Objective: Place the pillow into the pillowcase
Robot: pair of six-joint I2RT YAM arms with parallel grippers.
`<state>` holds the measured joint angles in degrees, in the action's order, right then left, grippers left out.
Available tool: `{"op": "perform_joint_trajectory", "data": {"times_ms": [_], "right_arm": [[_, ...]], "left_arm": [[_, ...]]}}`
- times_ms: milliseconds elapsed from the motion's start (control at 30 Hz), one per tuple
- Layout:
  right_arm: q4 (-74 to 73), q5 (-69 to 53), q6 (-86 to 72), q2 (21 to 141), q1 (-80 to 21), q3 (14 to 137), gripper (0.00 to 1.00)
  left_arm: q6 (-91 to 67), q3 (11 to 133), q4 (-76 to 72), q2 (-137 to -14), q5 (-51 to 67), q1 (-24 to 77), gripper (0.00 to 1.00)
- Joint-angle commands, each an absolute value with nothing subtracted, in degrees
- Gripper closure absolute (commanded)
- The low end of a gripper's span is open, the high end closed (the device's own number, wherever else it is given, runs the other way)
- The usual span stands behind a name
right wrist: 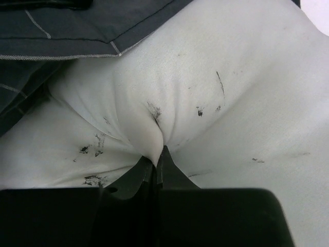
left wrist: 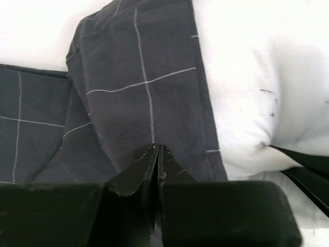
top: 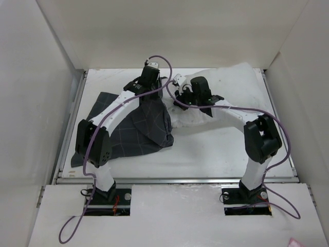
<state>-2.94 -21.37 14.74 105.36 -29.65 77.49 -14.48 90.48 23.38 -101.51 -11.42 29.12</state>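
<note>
On the table [top: 216,149] lie one pillow [top: 231,82] and one pillowcase [top: 139,128]

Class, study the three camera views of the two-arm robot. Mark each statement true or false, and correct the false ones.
1. The right gripper pinches a fold of the soft white rectangular pillow. True.
2. The left gripper stands wide open above bare table. False: it is shut on the dark charcoal fabric pillowcase with the light grid check.
3. The pillow is wholly inside the pillowcase. False: most of it lies bare outside it.
4. In the top view, the pillowcase lies left of the pillow. True.
</note>
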Motion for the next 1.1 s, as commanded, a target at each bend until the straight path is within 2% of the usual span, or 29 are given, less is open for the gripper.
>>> {"op": "perform_joint_trajectory", "data": {"times_ms": [0,167,300,500,567,600,633,667,700,900,967,1000,1067], "right_arm": [[-0.8,-21.3,12.4,102.1,-30.3,75.2,1.0],[3.8,-29.2,12.4,96.3,-30.3,72.3,1.0],[5.4,-30.2,12.4,93.2,-30.3,71.1,1.0],[4.9,-27.8,12.4,94.9,-30.8,70.6,1.0],[4.9,-27.2,12.4,96.3,-30.8,70.6,1.0],[4.9,-27.2,11.9,96.3,-31.4,70.6,1.0],[4.9,-27.2,11.9,96.9,-31.4,70.6,1.0],[4.9,-27.2,11.9,96.9,-31.4,70.6,1.0],[4.9,-27.2,11.9,97.5,-31.4,70.6,1.0],[6.1,-27.2,11.3,97.5,-31.4,69.4,1.0],[6.1,-27.2,11.3,97.5,-31.4,69.4,1.0],[6.1,-26.6,11.3,97.5,-31.4,68.9,1.0],[6.1,-26.6,11.3,97.5,-31.4,68.9,1.0]], "left_arm": [[-13.4,91.4,23.6,-99.4,-14.2,28.9,1.0],[-13.4,93.8,16.1,-96.2,-12.9,28.9,1.0],[-12.7,98.3,14.9,-95.6,-10.6,28.9,1.0],[-10.5,99.8,22.8,-94.8,-5.4,28.9,1.0],[-12.4,95.8,23.7,-93.3,-5.4,28.9,0.99],[-12.4,94.1,23.7,-91.1,-4.8,29.4,0.9],[-12.4,92.8,23.7,-90.3,-3.9,29.4,0.71],[-12.4,92.1,24.4,-89.7,-2.6,30.3,0.43],[-11.9,91.4,26.5,-89.7,-1.4,31.5,0.0],[-14.6,89.0,31.0,-90.3,-2.0,33.7,0.0],[-16.4,88.4,33.7,-90.9,-6.9,34.3,0.0],[-17.1,87.8,35.5,-91.5,-9.7,34.3,0.04],[-18.2,87.3,36.2,-92.1,-11.0,34.3,0.2]]}}
